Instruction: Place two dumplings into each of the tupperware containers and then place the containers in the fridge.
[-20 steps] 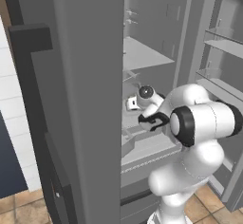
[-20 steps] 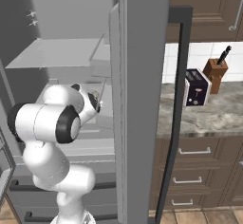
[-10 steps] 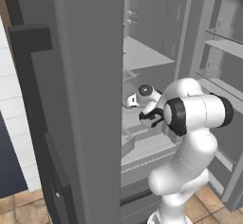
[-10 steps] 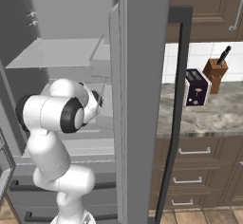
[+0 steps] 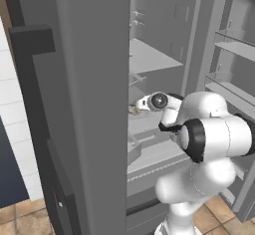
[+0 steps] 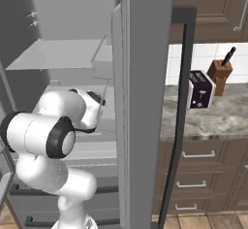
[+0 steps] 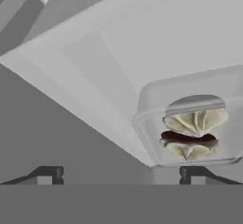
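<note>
A pale grey tupperware container (image 7: 148, 96) with rounded corners rests on a light shelf (image 7: 142, 38) inside the fridge (image 5: 89, 104). Two beige pleated dumplings (image 7: 195, 122) lie in it, one behind the other. My gripper (image 7: 119, 174) is open, its dark fingertips (image 7: 45, 173) spread wide just short of the container's near edge and touching nothing. In the left base view my gripper (image 5: 141, 105) reaches into the fridge at mid height, partly behind the open door's edge. The right base view has my arm (image 6: 82, 109) bent into the fridge (image 6: 145, 102) beside its door.
The fridge's right door (image 5: 234, 45) stands open with shelf bins. To the fridge's right is a stone counter (image 6: 213, 121) with a toaster (image 6: 200, 89) and a knife block (image 6: 220, 73) above brown drawers. More shelves sit above and below my hand.
My jaws have stayed wide open, reaching toward the container on the shelf. The arm's elbow has shifted slightly; the base has not moved.
</note>
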### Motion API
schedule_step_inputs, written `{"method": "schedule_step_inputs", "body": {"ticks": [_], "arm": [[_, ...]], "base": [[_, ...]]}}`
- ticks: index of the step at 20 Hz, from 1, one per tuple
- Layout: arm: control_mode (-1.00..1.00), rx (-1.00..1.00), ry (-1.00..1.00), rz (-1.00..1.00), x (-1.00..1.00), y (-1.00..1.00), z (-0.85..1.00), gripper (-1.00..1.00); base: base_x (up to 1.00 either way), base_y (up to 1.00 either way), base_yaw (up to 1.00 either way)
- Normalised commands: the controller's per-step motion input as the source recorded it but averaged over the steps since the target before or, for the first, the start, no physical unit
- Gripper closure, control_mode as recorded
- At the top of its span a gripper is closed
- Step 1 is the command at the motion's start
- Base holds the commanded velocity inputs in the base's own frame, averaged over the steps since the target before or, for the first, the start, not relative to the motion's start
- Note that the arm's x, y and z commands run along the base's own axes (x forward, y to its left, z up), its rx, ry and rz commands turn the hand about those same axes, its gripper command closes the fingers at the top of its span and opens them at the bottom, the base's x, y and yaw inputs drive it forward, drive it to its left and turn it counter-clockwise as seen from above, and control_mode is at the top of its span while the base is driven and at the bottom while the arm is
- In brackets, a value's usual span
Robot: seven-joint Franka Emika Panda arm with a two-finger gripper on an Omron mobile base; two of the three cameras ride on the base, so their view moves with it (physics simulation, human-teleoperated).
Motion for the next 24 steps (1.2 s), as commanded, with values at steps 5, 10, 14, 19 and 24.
{"method": "schedule_step_inputs", "body": {"ticks": [5, 10, 14, 19, 24], "arm": [[-1.0, 0.0, -0.04, -0.04, -0.76, 0.24, 0.63, -1.0], [-1.0, -0.04, 0.06, -0.01, -0.1, 0.4, 0.9, -1.0], [-1.0, -0.02, 0.15, 0.0, -0.04, 0.05, 0.83, -1.0], [-1.0, 0.0, 0.12, 0.0, -0.45, 0.0, 0.74, -1.0], [-1.0, -0.04, 0.07, 0.0, -0.69, 0.16, 0.98, -1.0]], "base": [[0.0, 0.0, 0.0], [0.0, 0.0, 0.0], [0.0, 0.0, 0.0], [0.0, 0.0, 0.0], [0.0, 0.0, 0.0]]}}
